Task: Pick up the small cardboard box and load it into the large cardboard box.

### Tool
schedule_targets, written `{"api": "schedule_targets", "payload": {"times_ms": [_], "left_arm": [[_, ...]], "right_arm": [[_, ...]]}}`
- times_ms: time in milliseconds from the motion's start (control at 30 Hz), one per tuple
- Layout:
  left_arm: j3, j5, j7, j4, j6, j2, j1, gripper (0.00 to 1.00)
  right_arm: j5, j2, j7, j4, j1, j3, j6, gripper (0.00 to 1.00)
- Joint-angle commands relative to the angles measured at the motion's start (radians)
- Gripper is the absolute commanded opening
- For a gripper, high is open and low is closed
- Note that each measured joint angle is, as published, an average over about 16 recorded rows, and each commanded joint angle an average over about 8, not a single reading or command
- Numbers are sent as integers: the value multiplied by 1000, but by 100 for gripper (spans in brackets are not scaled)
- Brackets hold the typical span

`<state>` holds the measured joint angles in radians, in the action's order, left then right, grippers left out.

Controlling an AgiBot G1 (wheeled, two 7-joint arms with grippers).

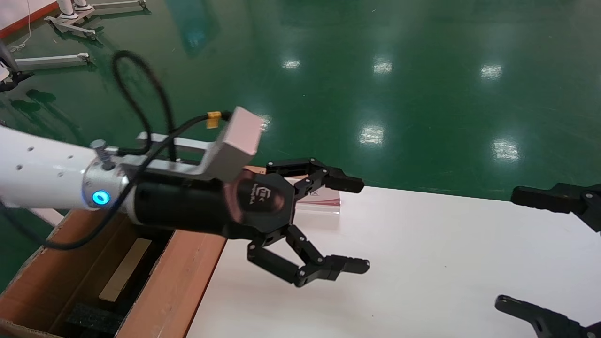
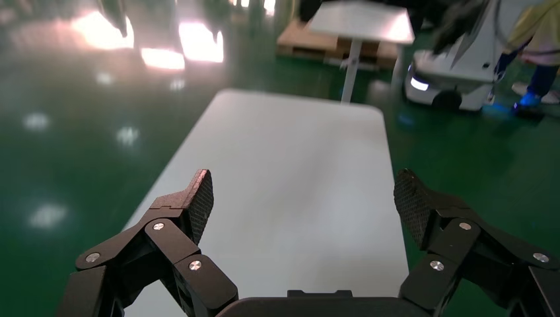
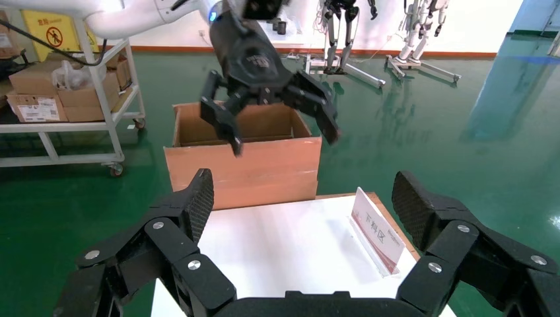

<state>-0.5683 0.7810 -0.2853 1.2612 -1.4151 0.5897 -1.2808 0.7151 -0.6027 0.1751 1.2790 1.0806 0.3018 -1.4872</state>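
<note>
Now the left end effector (image 1: 328, 227) hangs in the air over the near-left end of the long white bench (image 1: 422, 263). Its black fingers are spread wide and hold nothing. In the left wrist view the two ribbed fingertips (image 2: 200, 196) stand far apart, with only the bare white bench top (image 2: 290, 178) between them.

Down at the left end of the bench stands the large cardboard box (image 1: 173, 286), a big reddish-brown carton with tall flaps. It is open at the top. Black foam (image 1: 94, 319) lies at its bottom, and a pale flat strip (image 1: 124, 270) lies inside too. It may be part of a small carton, but the arm hides too much to tell. The white left arm (image 1: 42, 173) reaches across above this box.

The right end effector (image 1: 554, 253) is at the right edge of the head view, above the bench, and its black fingers are also spread wide with nothing in them. From the right wrist view, the left end effector (image 3: 277, 115) shows in front of the large cardboard box (image 3: 244, 168).

A small white and red sign (image 3: 376, 228) stands on the far side of the bench. The small cardboard box cannot be picked out for sure in any view. The floor (image 1: 422, 94) is shiny green.
</note>
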Motion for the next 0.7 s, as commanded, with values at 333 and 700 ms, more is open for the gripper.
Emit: {"api": "schedule_targets", "payload": {"times_ms": [333,700], "left_arm": [[319,-54,101,24,-86,23,227,100],[331,-59,103,26,-90,24,236,100]], "right_arm": [[0,0,0,0,0,0,0,100],[-1,0,0,0,0,0,1,100]]}}
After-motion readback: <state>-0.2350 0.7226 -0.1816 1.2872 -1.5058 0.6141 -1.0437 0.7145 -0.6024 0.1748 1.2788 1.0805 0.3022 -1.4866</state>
